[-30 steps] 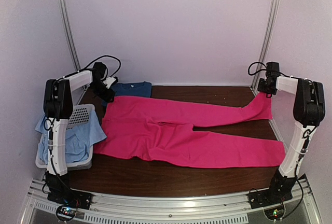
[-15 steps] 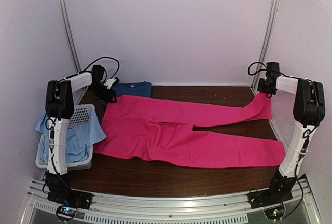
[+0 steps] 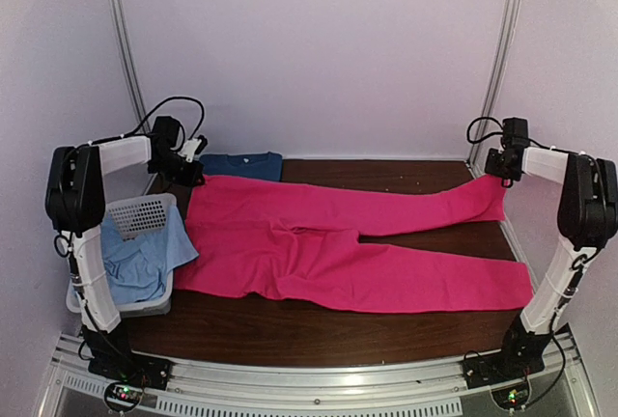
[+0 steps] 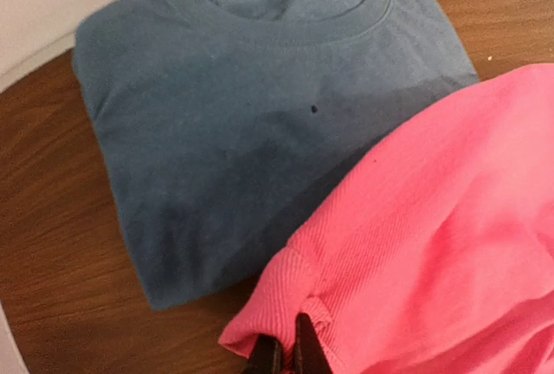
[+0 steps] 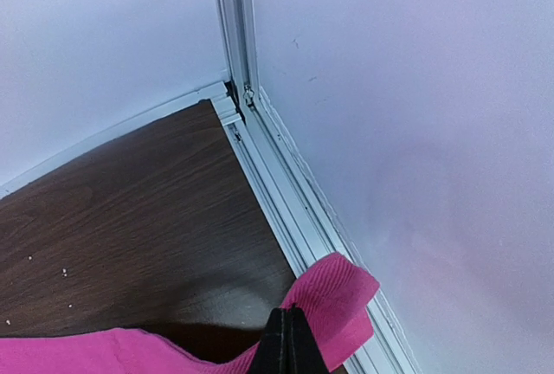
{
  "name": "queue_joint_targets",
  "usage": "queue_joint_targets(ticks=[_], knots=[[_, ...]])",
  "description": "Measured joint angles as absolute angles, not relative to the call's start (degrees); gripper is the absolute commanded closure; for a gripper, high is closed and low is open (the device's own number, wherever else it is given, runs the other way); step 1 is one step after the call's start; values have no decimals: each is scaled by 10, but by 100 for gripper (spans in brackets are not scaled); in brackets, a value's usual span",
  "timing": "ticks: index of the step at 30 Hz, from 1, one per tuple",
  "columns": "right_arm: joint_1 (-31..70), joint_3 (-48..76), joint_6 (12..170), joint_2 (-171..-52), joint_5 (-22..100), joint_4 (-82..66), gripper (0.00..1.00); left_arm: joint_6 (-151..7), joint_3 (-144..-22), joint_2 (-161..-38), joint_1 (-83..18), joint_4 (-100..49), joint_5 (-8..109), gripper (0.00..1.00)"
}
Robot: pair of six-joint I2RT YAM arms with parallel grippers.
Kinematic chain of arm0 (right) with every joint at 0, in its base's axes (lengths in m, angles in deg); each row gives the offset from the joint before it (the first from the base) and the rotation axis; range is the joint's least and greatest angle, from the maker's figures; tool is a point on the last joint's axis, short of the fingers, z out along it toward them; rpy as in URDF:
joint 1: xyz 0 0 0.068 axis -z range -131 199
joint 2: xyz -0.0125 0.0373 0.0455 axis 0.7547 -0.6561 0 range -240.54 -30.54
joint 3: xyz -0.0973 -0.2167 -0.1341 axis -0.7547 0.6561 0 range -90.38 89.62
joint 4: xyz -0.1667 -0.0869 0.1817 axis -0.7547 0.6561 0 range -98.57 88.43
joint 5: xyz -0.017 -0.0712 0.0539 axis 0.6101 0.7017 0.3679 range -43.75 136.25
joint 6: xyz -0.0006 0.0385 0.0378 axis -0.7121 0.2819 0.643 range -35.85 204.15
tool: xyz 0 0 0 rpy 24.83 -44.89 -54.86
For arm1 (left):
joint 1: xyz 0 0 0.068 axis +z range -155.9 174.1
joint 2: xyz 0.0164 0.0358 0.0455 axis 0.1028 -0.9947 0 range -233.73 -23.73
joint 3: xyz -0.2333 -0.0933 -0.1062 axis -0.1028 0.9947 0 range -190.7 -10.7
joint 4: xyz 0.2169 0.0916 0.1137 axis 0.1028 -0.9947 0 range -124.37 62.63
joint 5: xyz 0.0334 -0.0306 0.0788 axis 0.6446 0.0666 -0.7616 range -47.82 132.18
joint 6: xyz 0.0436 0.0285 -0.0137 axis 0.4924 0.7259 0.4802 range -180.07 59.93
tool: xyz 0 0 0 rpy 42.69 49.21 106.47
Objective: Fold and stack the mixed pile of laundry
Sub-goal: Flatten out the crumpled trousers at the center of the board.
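Surface: brown wood table (image 3: 290,325).
Left gripper (image 4: 286,352): clamped tight on the waistband corner of the magenta-pink garment (image 3: 328,253).
Right gripper (image 5: 286,339): clamped tight on the leg hem.
Garment: spread flat mid-table.
Dark blue T-shirt (image 3: 241,164): folded, far left.
Light-blue cloth (image 3: 135,258): in the basket (image 3: 145,212).

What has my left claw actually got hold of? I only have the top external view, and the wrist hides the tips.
Observer: In the left wrist view, the left claw is shut on the ribbed waistband corner of the pink pants.
Operator: And is the right one gripping cloth or just air?
Observer: Cloth. In the right wrist view, the right claw is shut on a leg hem of the pants, right beside the white rail at the table's right edge.
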State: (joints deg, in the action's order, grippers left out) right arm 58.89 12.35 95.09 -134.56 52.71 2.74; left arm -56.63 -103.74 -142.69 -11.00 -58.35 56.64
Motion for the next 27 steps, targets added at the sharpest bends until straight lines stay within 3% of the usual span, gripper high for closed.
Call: queue_joint_targets(ticks=[9,19,27], knots=[[591,195,962,-1248,538,10,100,-612,-930,-1289,-112,-505,515,100],[610,222,963,-1196,583,-3,100,-650,-812,-1209,-116,-377,355,100],[610,278,966,-1103,590,-6,100,-670,-695,-1137,-120,-259,344,100]])
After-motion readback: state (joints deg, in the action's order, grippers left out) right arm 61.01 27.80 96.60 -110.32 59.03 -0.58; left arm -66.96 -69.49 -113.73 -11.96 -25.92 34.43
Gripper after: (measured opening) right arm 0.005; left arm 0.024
